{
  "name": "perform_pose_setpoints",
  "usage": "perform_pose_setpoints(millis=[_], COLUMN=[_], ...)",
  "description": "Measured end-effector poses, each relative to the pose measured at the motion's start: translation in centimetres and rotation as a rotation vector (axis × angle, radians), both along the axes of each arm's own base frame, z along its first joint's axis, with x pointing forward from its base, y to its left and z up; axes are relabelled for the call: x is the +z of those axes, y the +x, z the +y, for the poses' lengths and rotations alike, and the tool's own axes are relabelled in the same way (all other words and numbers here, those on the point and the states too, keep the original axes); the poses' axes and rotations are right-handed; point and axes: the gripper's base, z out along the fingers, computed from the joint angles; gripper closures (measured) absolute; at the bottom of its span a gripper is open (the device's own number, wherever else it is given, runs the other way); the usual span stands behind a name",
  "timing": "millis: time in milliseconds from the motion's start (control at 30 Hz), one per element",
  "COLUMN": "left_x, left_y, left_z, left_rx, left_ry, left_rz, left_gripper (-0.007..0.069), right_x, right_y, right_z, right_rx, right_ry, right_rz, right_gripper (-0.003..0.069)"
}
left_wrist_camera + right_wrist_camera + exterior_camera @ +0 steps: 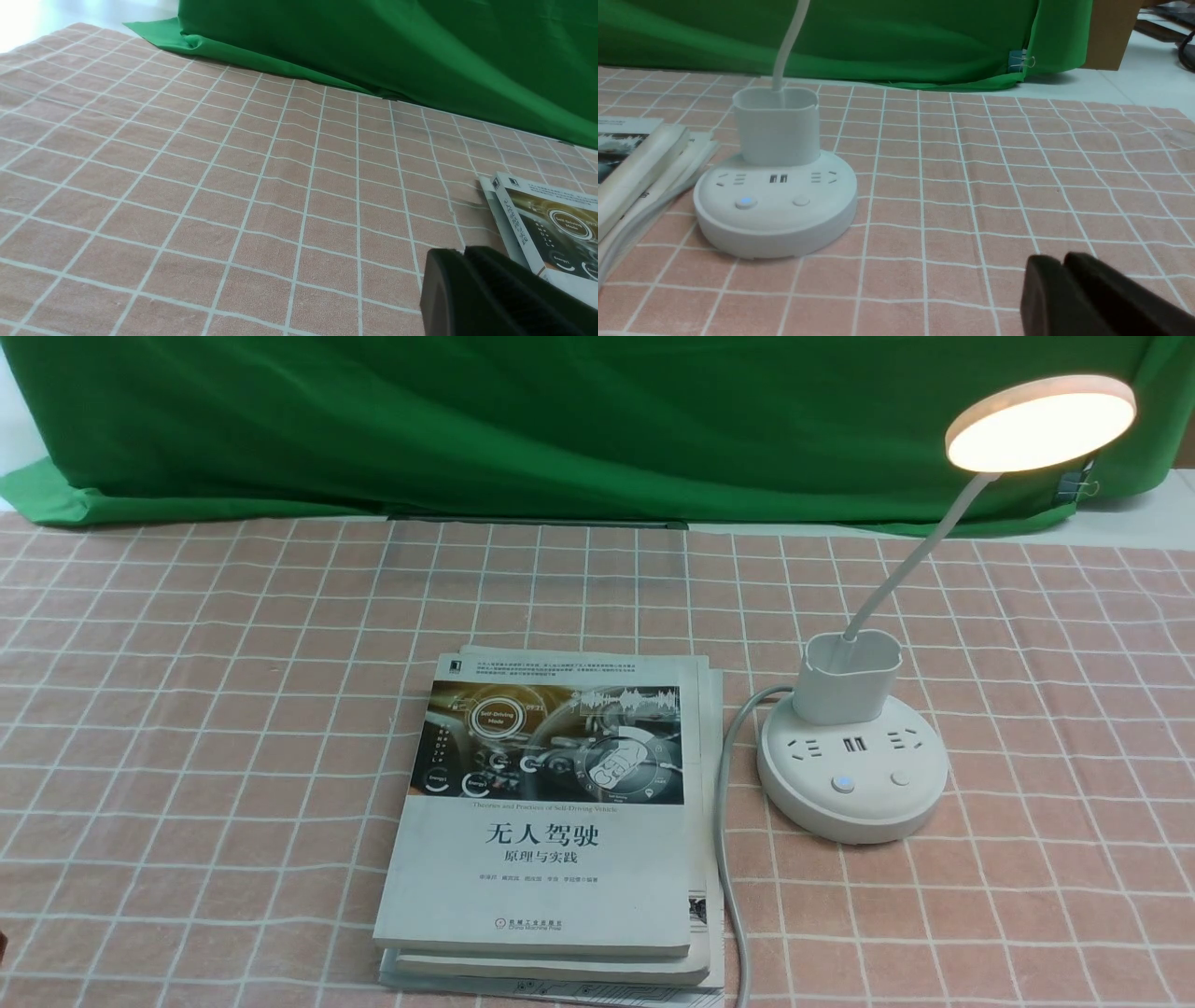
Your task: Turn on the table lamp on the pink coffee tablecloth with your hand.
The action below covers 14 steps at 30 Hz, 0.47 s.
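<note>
The white table lamp [851, 775] stands on the pink coffee tablecloth [187, 709] at the right. Its round disc head [1041, 423] glows warm yellow, and a blue light shows on the left button [842, 783] of its base. In the right wrist view the lamp's base [775, 205] lies ahead, well apart from my right gripper [1062, 263], which is shut and empty low over the cloth [1017, 186]. My left gripper [462, 254] is shut and empty over the cloth [187, 186], beside the books. Neither arm shows in the front view.
A stack of books [551, 812] lies left of the lamp, also in the left wrist view [546, 228]. The lamp's grey cord [728, 840] runs along the books toward the near edge. A green backdrop cloth [560, 420] hangs at the back.
</note>
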Motion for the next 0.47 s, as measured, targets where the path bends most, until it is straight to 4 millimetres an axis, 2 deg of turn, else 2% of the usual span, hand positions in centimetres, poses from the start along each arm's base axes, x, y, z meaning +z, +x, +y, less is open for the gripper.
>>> perform_pose_setpoints(millis=[467], left_x=[0.00], left_y=[0.00], left_z=[0.00], left_rx=[0.000], left_ry=[0.001], left_rz=[0.000], left_gripper=[0.0606], right_x=[0.00], right_y=[0.00], right_z=[0.00], right_rx=[0.000], right_ry=[0.001], right_rz=[0.000], right_gripper=[0.0527])
